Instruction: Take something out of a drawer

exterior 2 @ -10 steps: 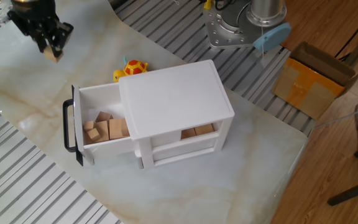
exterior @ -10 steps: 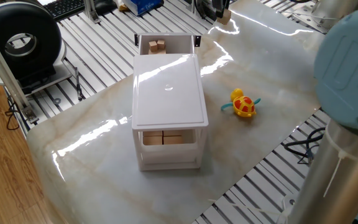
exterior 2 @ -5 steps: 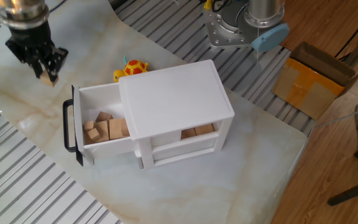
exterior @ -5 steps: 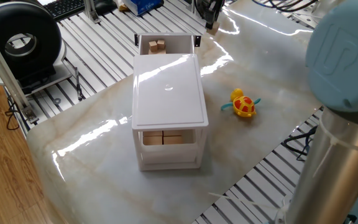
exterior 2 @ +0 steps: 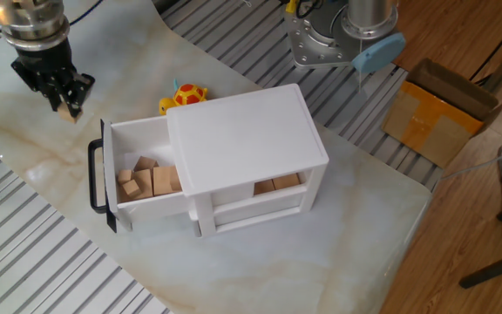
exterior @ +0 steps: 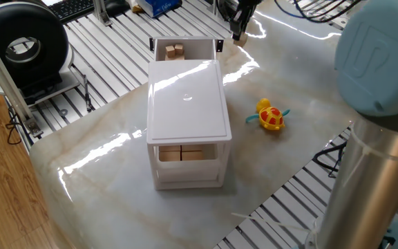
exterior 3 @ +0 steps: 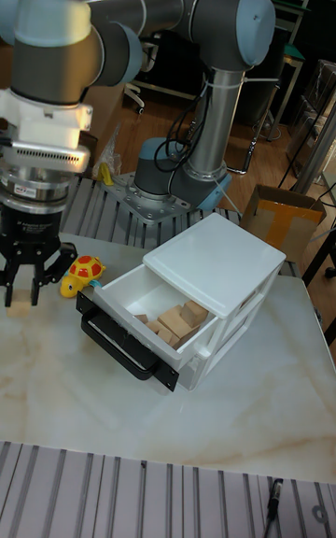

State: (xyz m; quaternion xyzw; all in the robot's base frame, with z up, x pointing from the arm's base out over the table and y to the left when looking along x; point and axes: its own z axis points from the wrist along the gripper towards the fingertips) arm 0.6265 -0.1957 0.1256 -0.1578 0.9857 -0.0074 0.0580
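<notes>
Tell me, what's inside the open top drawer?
Small wooden cubes lie piled in the top drawer, along its right side. The cabinet top covers the drawer's rear part, but more wooden blocks show through the cabinet's openings.

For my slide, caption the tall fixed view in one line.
The hand holds a wooden cube above the table beside the open drawer of blocks.

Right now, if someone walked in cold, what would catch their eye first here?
Probably the white cabinet mid-table, its top drawer pulled open with tan wooden cubes inside. Next, the tool low over the marble beside the drawer, pinching one cube, and the yellow-and-red toy by the cabinet.
</notes>
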